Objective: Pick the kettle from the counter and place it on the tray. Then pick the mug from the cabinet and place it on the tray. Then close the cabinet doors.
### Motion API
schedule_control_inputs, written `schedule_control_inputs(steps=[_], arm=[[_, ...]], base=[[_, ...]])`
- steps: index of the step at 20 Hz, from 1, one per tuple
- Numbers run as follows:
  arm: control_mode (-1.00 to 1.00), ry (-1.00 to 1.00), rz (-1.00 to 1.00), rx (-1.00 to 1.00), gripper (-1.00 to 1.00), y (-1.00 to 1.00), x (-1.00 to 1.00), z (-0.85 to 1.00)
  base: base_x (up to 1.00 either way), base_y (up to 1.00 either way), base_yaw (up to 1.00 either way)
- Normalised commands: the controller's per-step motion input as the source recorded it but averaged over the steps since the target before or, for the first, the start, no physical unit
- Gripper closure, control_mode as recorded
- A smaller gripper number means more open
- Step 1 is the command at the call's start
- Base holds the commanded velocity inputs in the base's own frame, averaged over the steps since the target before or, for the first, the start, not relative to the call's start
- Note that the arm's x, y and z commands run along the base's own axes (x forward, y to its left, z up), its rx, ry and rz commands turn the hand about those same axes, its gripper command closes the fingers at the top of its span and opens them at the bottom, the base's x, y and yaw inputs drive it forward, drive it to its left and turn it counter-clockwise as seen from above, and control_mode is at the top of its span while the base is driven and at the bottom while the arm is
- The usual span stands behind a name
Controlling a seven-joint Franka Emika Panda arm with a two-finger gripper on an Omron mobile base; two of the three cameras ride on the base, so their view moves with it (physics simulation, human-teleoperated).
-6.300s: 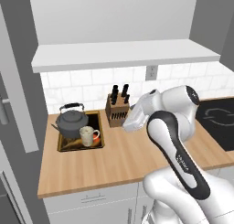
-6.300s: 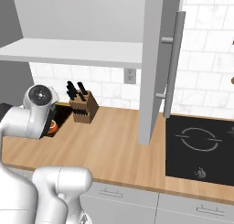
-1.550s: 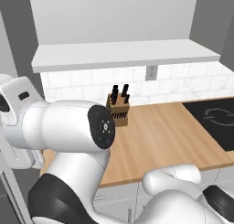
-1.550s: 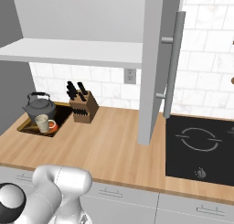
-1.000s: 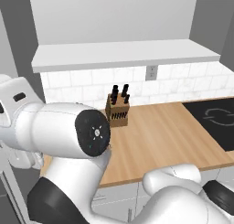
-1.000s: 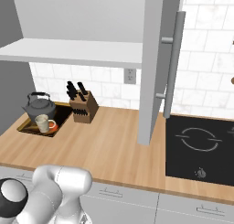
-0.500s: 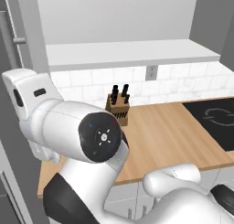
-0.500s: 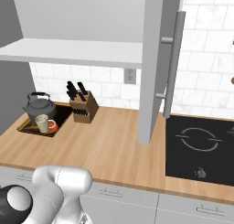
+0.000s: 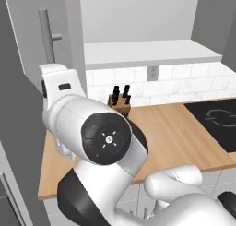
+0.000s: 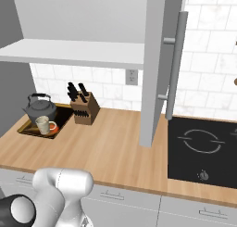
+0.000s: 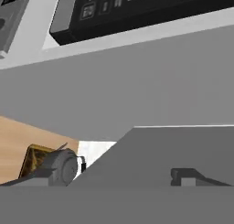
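The kettle and mug steps look finished, so the step in hand is judged to be closing the cabinet doors. Nearest the left base camera, the white arm's big round joint bulks in front of the left flat light grey cabinet door (image 9: 27,82), whose slim metal bar handle (image 9: 46,40) stands upright just above the arm. In the hand view a broad grey panel, probably that door (image 11: 137,95), lies close ahead, with one of the gripper's fingers (image 11: 187,176) low at the right. The gripper's tips show at the bottom of that view; by its reading the jaws stand wide apart and it holds nothing.

Farther off, on the long light wooden counter (image 10: 106,147), the shallow wooden-rimmed tray (image 10: 28,129) carries the squat dark grey kettle (image 10: 39,108) and the small beige mug (image 10: 43,124), just beside the wooden knife block (image 10: 84,109). The right grey door (image 10: 155,68) with its bar (image 10: 173,64) stands out edge-on over the counter, still open.

The next move calls for a steady push on the left door's face until it shuts, then the same for the right.

Against half a second ago, the left door has swung further across the left base view and the arm's joint has shifted right; the tray's load has not moved.
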Motion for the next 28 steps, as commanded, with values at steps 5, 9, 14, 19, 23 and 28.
schedule_control_inputs(steps=[5, 9, 14, 19, 23, 28], arm=[[-1.00, 0.09, -0.22, 0.00, -1.00, -0.65, 0.62, -0.07], [-1.00, 0.08, -0.22, 0.00, -1.00, -0.67, 0.61, -0.06], [-1.00, 0.08, -0.22, 0.00, -1.00, -0.67, 0.61, -0.06], [-1.00, 0.11, -0.22, -0.03, -1.00, -0.60, 0.69, -0.08], [-1.00, 0.11, -0.21, -0.06, -1.00, -0.56, 0.72, -0.11], [-1.00, 0.07, -0.19, -0.05, -1.00, -0.48, 0.82, -0.13]], base=[[0.00, 0.00, 0.00], [0.00, 0.00, 0.00], [0.00, 0.00, 0.00], [0.00, 0.00, 0.00], [0.00, 0.00, 0.00], [0.00, 0.00, 0.00]])
